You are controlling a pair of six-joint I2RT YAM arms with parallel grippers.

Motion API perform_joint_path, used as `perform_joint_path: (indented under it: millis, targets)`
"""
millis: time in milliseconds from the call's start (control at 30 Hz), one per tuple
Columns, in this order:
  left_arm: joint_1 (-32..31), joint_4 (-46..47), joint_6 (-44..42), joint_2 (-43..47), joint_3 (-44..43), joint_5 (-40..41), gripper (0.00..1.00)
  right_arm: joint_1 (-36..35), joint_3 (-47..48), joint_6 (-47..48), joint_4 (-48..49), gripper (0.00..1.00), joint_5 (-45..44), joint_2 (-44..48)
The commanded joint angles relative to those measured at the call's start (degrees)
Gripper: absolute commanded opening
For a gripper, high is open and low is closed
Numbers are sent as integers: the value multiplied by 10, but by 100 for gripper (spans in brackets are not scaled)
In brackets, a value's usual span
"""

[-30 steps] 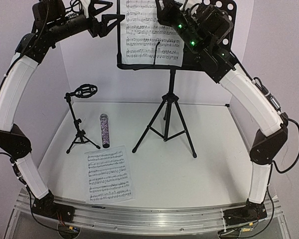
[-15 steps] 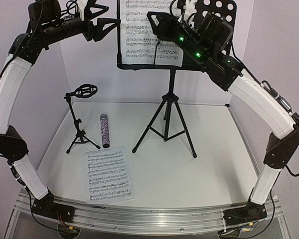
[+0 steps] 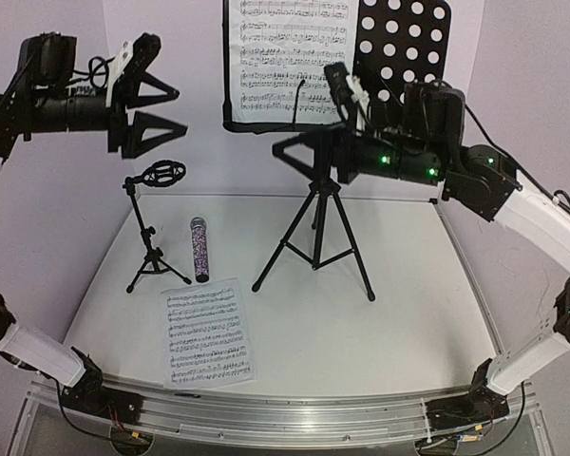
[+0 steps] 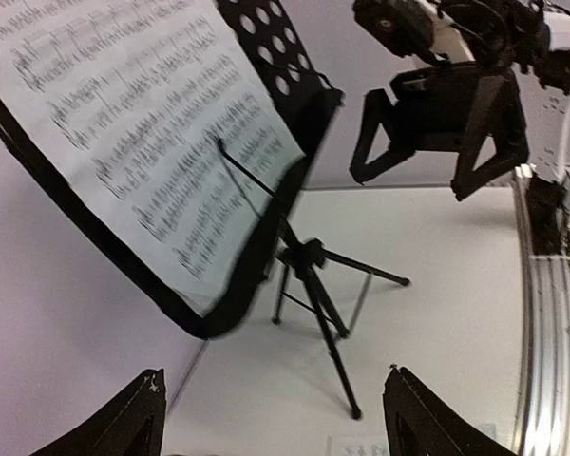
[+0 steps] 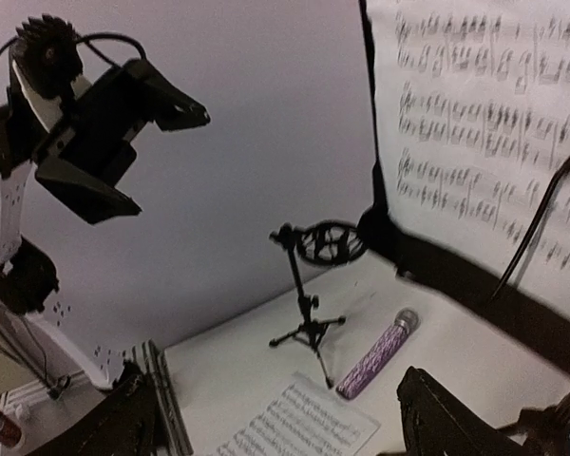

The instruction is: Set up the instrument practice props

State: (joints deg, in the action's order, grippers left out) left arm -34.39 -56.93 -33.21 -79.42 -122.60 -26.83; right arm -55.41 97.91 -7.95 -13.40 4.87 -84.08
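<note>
Though behind right gripper [image 3: 301, 109], music stand [image 3: 404, 43].

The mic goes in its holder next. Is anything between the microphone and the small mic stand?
Nothing visible does. The microphone lies just right of the small mic stand, bare table between them; the loose music sheet lies in front, not between.

Both arms arch high, left pincer [image 3: 166, 107] and right pincer [image 3: 304, 109] spread wide, pointing inward.
</note>
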Motion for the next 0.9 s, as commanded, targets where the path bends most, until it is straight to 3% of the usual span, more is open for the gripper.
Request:
perform_joint_path:
  millis: [0, 200, 400, 867]
  targets:
    - [1, -108, -55, 78, 118, -115, 80, -25, -67, -6, -116, 86, 57, 37]
    - [1, -115, -95, 153, 372, -42, 81, -53, -148, -37, -227, 86, 21, 31]
    - [1, -108, -139, 173, 605, 69, 82, -71, -222, -137, -250, 86, -3, -37]
    - [1, 218, -295, 154, 915, 170, 79, -75, -55, -252, -215, 87, 10, -329]
